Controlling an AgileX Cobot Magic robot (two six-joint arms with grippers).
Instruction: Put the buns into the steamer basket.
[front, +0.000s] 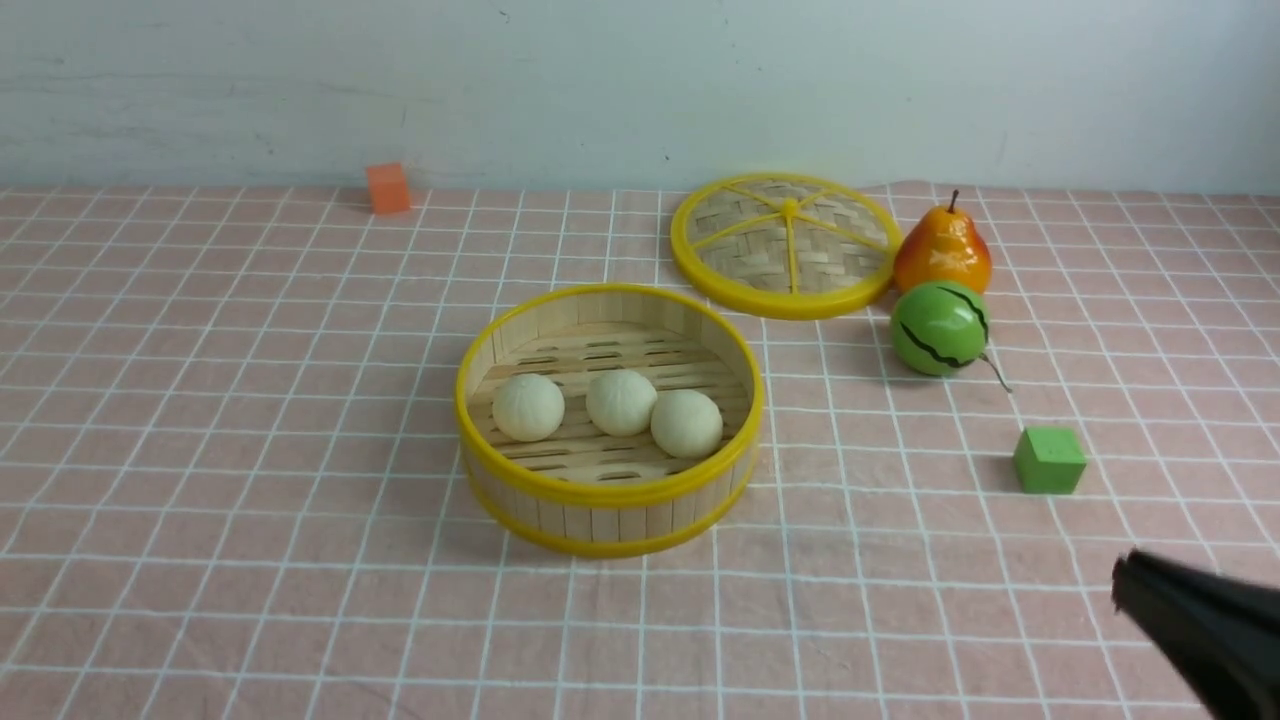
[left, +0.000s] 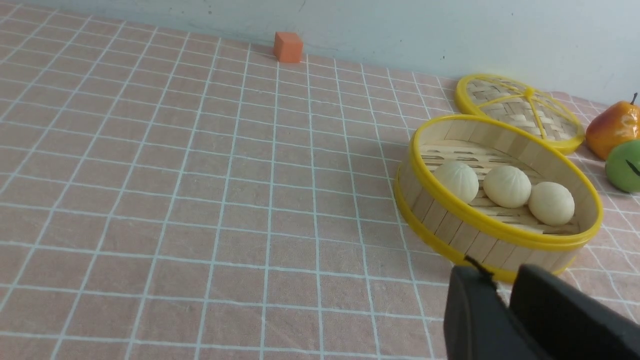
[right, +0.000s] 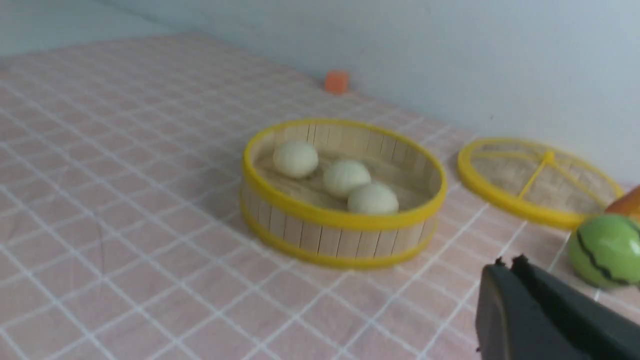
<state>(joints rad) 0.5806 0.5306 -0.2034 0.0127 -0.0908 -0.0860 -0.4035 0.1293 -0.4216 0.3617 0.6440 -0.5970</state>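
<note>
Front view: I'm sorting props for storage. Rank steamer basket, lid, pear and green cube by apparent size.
1. steamer basket
2. lid (farther away, so true order unsure)
3. pear
4. green cube

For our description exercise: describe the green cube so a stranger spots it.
Find the bamboo steamer basket on the pink checked cloth and look right. Nearer the robot than the pear and toy watermelon sits the green cube. The watermelon is green but round and striped; the other cube is orange.

Three buns (left: 505, 187) sit in a row in the basket (left: 440, 220) on the tabletop (left: 200, 200), with the lid (left: 520, 105), pear (left: 612, 127) and green ball (left: 624, 165) beyond it, an orange cube (left: 288, 47) by the wall (left: 450, 30), and black fingers (left: 475, 315) at the lower right.
</note>
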